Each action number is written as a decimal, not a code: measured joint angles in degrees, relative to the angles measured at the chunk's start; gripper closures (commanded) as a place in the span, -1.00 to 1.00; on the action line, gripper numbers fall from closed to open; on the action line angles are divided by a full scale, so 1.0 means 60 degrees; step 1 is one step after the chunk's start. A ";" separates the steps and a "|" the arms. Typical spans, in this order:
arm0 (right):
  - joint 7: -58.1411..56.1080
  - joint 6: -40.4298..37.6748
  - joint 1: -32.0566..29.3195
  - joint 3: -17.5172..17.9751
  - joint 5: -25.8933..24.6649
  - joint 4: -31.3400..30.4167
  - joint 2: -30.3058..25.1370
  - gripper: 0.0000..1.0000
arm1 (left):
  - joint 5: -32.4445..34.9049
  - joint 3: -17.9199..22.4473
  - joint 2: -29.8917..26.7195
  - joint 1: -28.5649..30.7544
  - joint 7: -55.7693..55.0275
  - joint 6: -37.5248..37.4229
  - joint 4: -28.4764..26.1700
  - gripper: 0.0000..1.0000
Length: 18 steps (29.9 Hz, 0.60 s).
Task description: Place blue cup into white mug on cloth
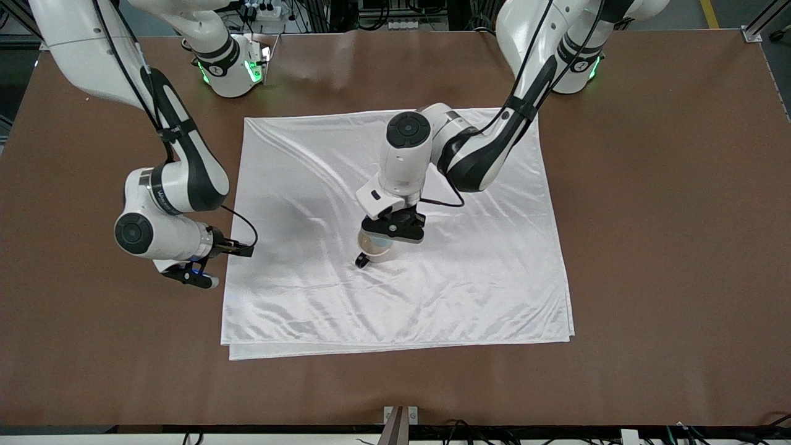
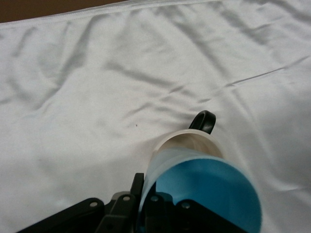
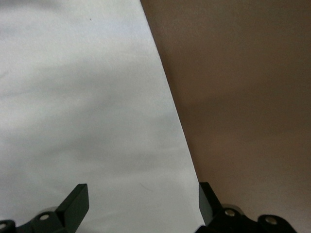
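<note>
The white mug [image 1: 372, 252] stands upright near the middle of the cloth [image 1: 469, 278], its black handle pointing toward the front camera. My left gripper [image 1: 393, 231] is right over it, shut on the rim of the blue cup [image 1: 385, 243], with one finger inside the cup and one outside. In the left wrist view the blue cup [image 2: 209, 189] hangs tilted at the mug's mouth [image 2: 187, 140], covering much of it; whether its base is inside I cannot tell. My left gripper [image 2: 148, 194] pinches the cup's wall. My right gripper [image 1: 198, 275] is moving, open and empty.
The right gripper [image 3: 141, 204] is over the edge of the cloth [image 3: 73, 97] at the right arm's end, with bare brown table [image 3: 243, 97] beside it. The table [image 1: 649, 247] surrounds the cloth on all sides.
</note>
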 measured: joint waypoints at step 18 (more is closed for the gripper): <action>0.0056 -0.0519 0.0347 0.0082 -0.0002 -0.2625 -0.2990 -1.00 | 0.0000 0.0001 0.0444 -0.0149 0.0000 0.0643 0.0013 1.00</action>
